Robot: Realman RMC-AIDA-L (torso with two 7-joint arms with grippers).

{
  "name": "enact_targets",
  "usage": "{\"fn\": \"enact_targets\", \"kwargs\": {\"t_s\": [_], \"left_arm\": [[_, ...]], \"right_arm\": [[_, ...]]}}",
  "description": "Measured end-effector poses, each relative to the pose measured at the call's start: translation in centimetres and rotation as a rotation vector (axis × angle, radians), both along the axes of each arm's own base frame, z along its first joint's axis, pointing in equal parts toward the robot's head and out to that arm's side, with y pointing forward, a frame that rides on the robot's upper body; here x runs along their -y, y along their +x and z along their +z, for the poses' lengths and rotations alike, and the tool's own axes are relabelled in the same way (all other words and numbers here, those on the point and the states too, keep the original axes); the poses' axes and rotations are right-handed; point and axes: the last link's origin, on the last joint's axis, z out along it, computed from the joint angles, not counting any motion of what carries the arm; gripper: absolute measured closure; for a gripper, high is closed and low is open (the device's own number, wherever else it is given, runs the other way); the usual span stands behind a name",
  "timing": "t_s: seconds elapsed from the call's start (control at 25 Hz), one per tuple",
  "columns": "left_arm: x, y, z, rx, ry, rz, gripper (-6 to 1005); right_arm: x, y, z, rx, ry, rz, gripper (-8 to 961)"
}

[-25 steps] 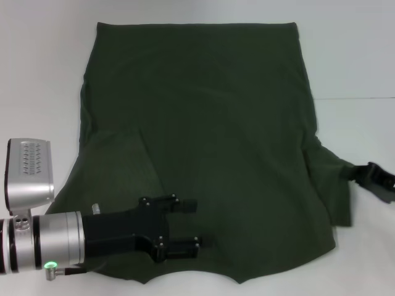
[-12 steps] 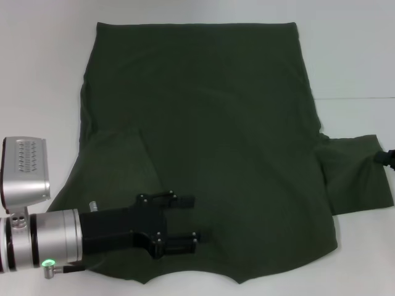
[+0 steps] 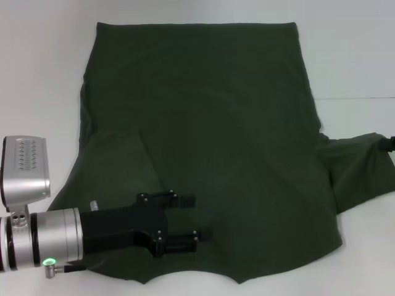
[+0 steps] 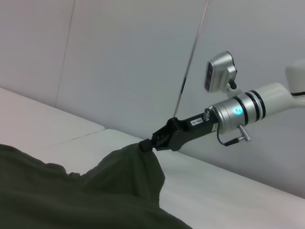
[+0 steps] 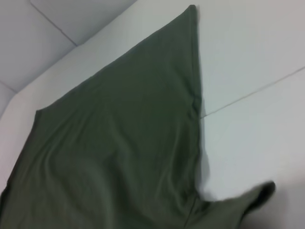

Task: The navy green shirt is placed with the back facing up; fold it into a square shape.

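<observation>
The navy green shirt lies spread back up on the white table, hem at the far side. My left gripper is open, its two black fingers apart well above the cloth near the shirt's near edge. My right gripper is at the right edge of the head view, shut on the tip of the right sleeve and holding it stretched outward. The left wrist view shows that right gripper pinching the sleeve, which is lifted off the table. The shirt also fills the right wrist view.
The white table shows bare on both sides of the shirt and beyond it. A seam line runs across the table at the right. A pale panelled wall stands behind the right arm.
My right gripper has pulled the bunched right sleeve out to the right, so it now lies stretched and spread. My left gripper has barely moved.
</observation>
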Motion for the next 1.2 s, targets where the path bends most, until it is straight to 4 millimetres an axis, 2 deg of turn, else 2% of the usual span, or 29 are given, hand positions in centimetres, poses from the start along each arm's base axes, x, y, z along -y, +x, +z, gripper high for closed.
{"fn": "enact_targets", "kwargs": {"t_s": [0.48,1.2], "left_arm": [[-0.1,0.1,-0.1,0.007,-0.010,0.019,203],[-0.1,0.1,-0.2,0.010,-0.017,0.028,203]], "right_arm": [[-1.2,-0.7,1.9,0.060,0.026,0.041,939],[-2.4,-2.3,2.4,0.129,0.016,0.109,936]]}}
